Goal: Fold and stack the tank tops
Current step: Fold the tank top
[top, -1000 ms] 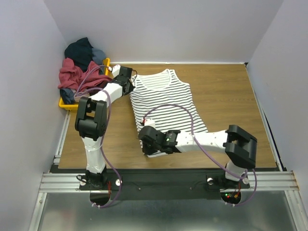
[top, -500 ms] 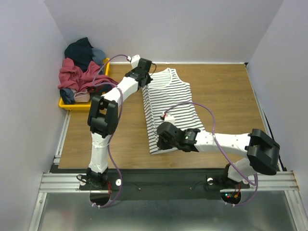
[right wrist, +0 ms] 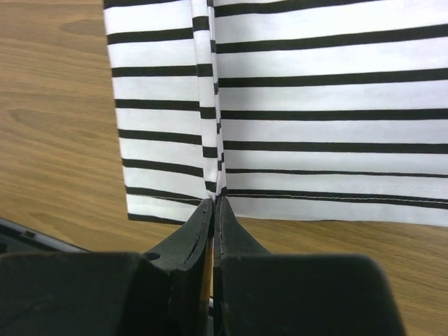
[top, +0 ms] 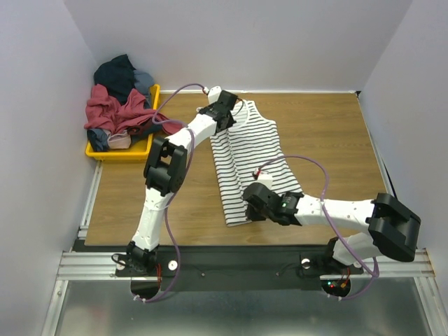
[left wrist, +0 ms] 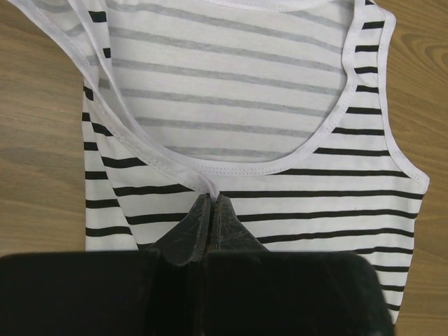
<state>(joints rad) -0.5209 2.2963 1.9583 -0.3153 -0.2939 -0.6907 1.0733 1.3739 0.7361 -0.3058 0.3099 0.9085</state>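
At the fingertips of the left gripper [left wrist: 213, 199], the jaws are closed together, pinching a shoulder strap of the striped tank top [left wrist: 245, 105] where that strap lies across the front of the neckline. The jaws of the right gripper [right wrist: 213, 201] are likewise pressed together, clamped on the doubled edge of cloth at the hem.

In the top view the two grip points sit at opposite ends of one long edge of the garment. The left gripper [top: 222, 112] is at the neck end, far from the bases. The right gripper [top: 255, 203] is at the hem end, near them. The striped tank top [top: 252, 154] lies flat on the table, neck away from the bases. Its left-arm side is turned over onto the body, which makes that side narrow and straight.

**Progress (judgement).**
- The first lengthwise fold appears to be in hand and close to laid.
- The opposite side is not yet folded in.
- No crosswise fold is visible.
- No folded stack is visible anywhere on the table.
- A pile of clothes [top: 115, 105] (red, dark blue and grey) fills the yellow tray [top: 126, 152]. Whether these are tank tops cannot be told.
- Most of the task therefore remains.

**Surface and room.** The table [top: 329, 140] is wood-grain board. Plain pale walls [top: 245, 42] enclose it on three sides. An aluminium rail [top: 245, 262] runs along the near edge and carries both arm bases.
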